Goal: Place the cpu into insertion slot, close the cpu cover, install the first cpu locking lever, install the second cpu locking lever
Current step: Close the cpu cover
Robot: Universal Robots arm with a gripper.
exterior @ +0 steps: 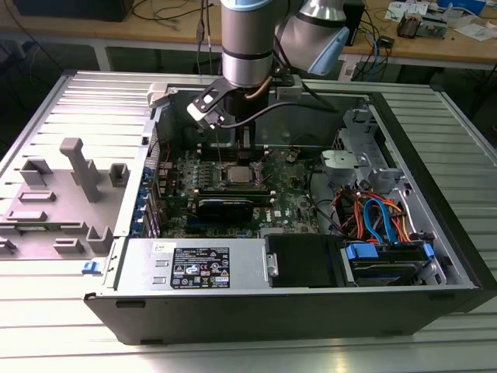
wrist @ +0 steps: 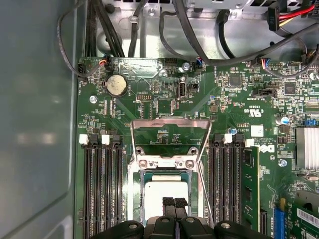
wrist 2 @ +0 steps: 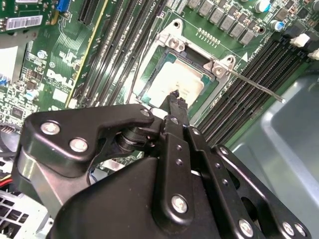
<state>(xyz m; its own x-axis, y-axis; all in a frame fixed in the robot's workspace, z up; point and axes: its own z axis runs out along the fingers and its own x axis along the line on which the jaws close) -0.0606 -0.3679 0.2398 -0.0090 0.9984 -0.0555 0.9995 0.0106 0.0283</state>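
Observation:
The cpu (wrist: 164,186) lies flat in the insertion slot (wrist: 132,191) with its silver-grey top up. It also shows in the second wrist view as the cpu (wrist 2: 169,82) inside the slot's metal rim (wrist 2: 172,42). The cpu cover (wrist: 171,121) stands raised at the slot's hinged edge, with green board visible through its cut-out. A thin lever rod (wrist 2: 254,85) sticks out beside the socket. My gripper (wrist: 174,203) is shut with nothing visible between its fingers, its tips just over the chip's near edge. In the exterior view the gripper (exterior: 242,141) hangs above the socket (exterior: 237,176).
Black memory slots (wrist: 102,189) flank the socket, and one stick (wrist: 251,184) is seated. A coin cell (wrist: 116,84) and cables (wrist: 199,30) lie beyond. The open case holds a power supply (exterior: 206,268) and drive bay wiring (exterior: 380,217). A grey fixture (exterior: 78,171) sits on the exterior view's left.

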